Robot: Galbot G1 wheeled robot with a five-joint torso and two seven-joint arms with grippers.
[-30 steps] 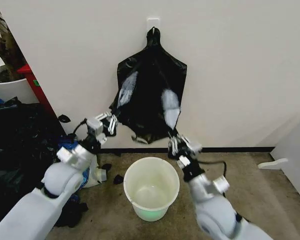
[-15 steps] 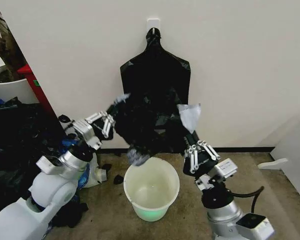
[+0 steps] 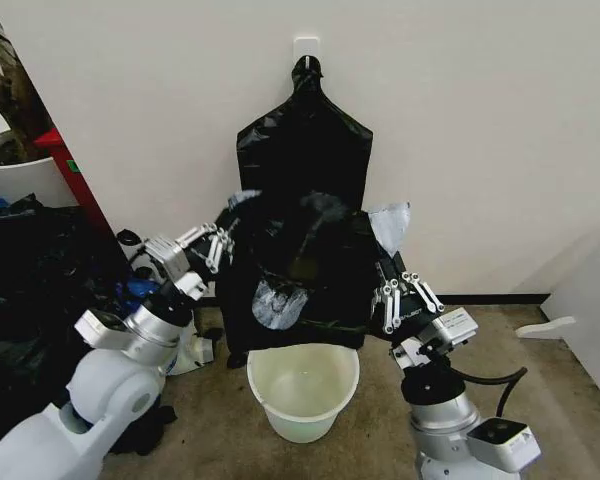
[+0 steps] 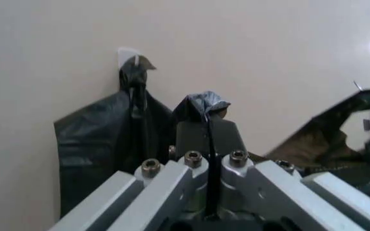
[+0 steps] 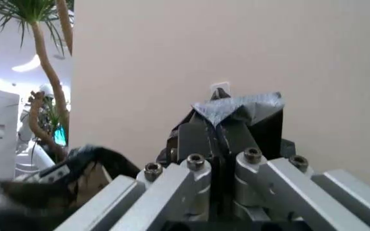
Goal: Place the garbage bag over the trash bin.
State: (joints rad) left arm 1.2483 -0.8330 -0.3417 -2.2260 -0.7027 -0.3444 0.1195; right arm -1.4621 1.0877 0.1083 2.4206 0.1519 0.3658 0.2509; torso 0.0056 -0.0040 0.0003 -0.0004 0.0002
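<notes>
While both pincers clench its upper corners, the garbage bag (image 3: 298, 275) hangs stretched between the left gripper (image 3: 223, 237) and the right gripper (image 3: 392, 282). Its lower hem sits just above the trash bin (image 3: 302, 391) rim, with open floor right of the bin

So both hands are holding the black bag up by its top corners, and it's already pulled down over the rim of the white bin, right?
Not quite. The left hand and right hand do hold the bag by its top corners, but the head view shows it hanging above the bin, whose rim is uncovered below the bag's lower edge.
</notes>
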